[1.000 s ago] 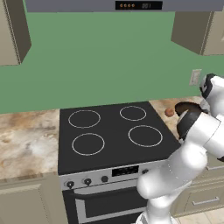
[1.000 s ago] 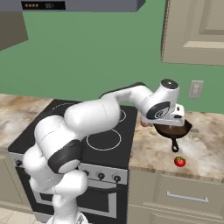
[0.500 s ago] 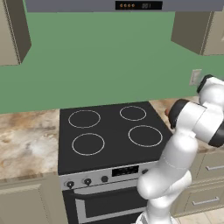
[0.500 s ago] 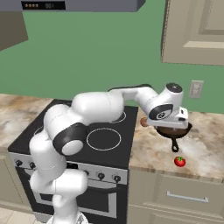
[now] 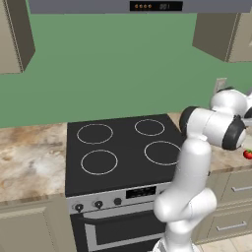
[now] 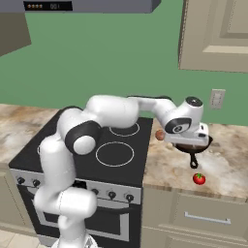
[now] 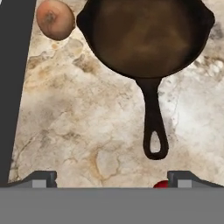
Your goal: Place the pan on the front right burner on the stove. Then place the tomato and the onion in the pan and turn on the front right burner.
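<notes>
No readable writing shows; the stove's [image 5: 123,162] small display is too blurred to make out. Nearest, in the hand view, the gripper [image 7: 111,178] hangs above the marble counter [image 7: 78,127] with its jaws spread wide, holding nothing. A sliver of the tomato [image 7: 161,184] peeks beside one fingertip. Bare counter lies between the fingertips and the pan [image 7: 146,37], whose handle points toward the gripper. The onion [image 7: 54,19] sits just beside the pan's rim, near the stove edge. The front right burner [image 5: 163,152] is bare.
</notes>
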### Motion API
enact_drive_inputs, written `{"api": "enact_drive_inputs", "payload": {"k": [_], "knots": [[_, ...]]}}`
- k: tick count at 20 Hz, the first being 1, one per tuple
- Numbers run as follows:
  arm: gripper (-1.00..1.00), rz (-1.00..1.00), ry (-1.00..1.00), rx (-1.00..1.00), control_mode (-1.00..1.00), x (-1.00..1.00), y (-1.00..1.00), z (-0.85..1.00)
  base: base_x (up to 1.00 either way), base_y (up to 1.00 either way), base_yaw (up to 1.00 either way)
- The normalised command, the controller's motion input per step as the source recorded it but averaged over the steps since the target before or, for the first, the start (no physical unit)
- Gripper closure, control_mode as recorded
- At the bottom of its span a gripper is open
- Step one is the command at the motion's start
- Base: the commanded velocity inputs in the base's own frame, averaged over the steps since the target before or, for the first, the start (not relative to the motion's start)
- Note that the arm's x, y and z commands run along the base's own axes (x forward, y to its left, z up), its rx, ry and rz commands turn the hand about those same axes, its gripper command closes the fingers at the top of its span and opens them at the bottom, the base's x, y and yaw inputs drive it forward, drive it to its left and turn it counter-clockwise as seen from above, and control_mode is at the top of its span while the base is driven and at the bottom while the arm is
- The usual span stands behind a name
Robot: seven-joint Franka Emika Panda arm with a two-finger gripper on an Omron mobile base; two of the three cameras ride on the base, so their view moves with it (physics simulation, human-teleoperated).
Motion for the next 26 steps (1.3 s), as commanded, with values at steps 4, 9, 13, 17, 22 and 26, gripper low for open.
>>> {"api": "enact_drive_inputs", "payload": {"k": [4, 9, 13, 17, 22, 26], "knots": [[-1.00, 0.02, 0.02, 0.00, -1.00, 0.17, -0.20, -0.28, 0.00, 0.00, 0.00], [-1.00, 0.03, 0.02, 0.00, -1.00, 0.17, -0.17, -0.28, 0.00, 0.00, 0.00], [-1.00, 0.02, 0.02, 0.00, -1.00, 0.25, -0.04, -0.22, 0.00, 0.00, 0.00], [-1.00, 0.01, 0.02, 0.00, -1.00, 0.30, -0.05, -0.21, 0.00, 0.00, 0.00], [-1.00, 0.00, 0.02, 0.00, -1.00, 0.32, -0.11, -0.28, 0.00, 0.00, 0.00], [-1.00, 0.00, 0.04, 0.00, -1.00, 0.24, -0.11, -0.33, 0.00, 0.00, 0.00]]}}
